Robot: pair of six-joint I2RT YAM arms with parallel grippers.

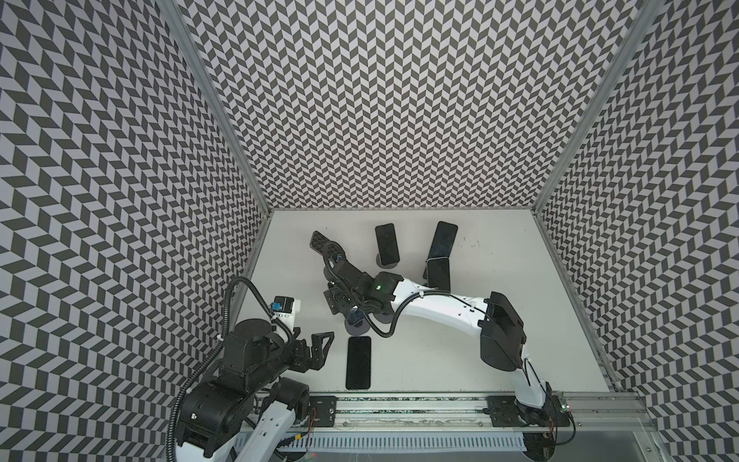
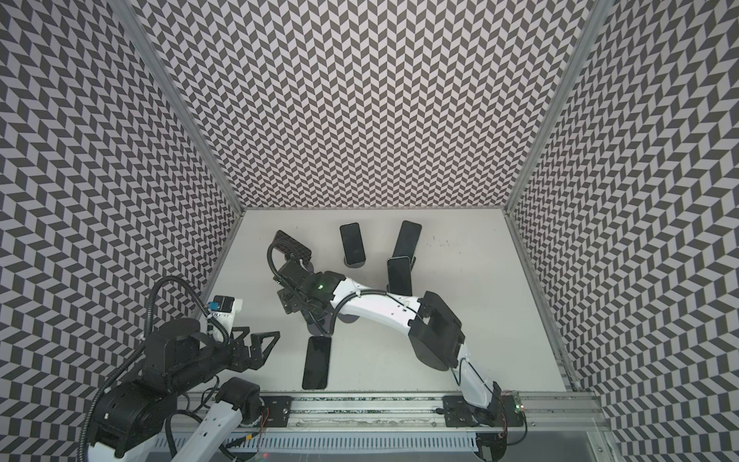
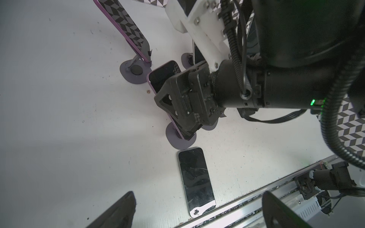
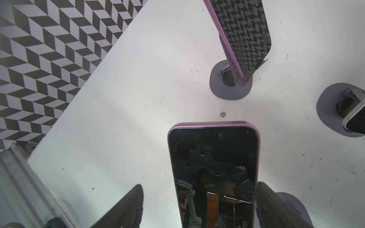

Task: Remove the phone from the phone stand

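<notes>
A purple-edged phone (image 4: 214, 167) with a dark screen leans on a grey round-based phone stand (image 3: 178, 141) near the table's middle. My right gripper (image 4: 199, 185) stands open around the phone's lower part. One finger (image 4: 264, 199) lies against the phone's edge, while the other finger (image 4: 128, 205) is a clear gap away. In both top views the right gripper (image 1: 334, 290) (image 2: 286, 294) covers the phone, and only the stand's base (image 1: 358, 318) shows. My left gripper (image 1: 312, 340) (image 3: 199, 194) hovers open and empty at the front left.
A bare phone (image 1: 358, 362) lies flat by the front edge, close to the stand. Three more phones stand on stands behind: (image 1: 322, 242), (image 1: 387, 243), (image 1: 442, 240), plus a nearer one (image 1: 438, 274). Patterned walls enclose the table; a metal rail (image 1: 400, 404) runs along the front.
</notes>
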